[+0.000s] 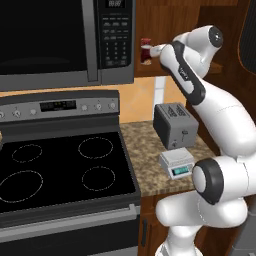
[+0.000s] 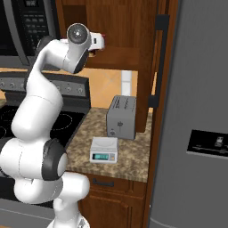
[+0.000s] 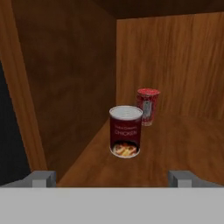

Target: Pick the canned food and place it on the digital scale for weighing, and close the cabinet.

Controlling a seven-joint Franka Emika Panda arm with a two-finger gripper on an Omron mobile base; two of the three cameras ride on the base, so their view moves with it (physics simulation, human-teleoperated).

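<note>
Canned food (image 3: 125,137) stands upright on the open cabinet (image 3: 175,57) shelf, nearer to me than a slimmer bright red can (image 3: 147,106) behind it and to its right. My gripper (image 3: 113,178) faces it with jaws spread wide and nothing held, short of the can. To do this reach well, I judge I should drive straight in with the squat can centred between my fingertips (image 3: 42,178), close around its middle, and keep clear of the slim can and the side wall. Below on the bench (image 1: 150,165), the digital scale (image 1: 176,162) waits just in front of the grey toaster (image 1: 174,124), its top bare. The cabinet door (image 2: 161,67) is not yet closed.
</note>
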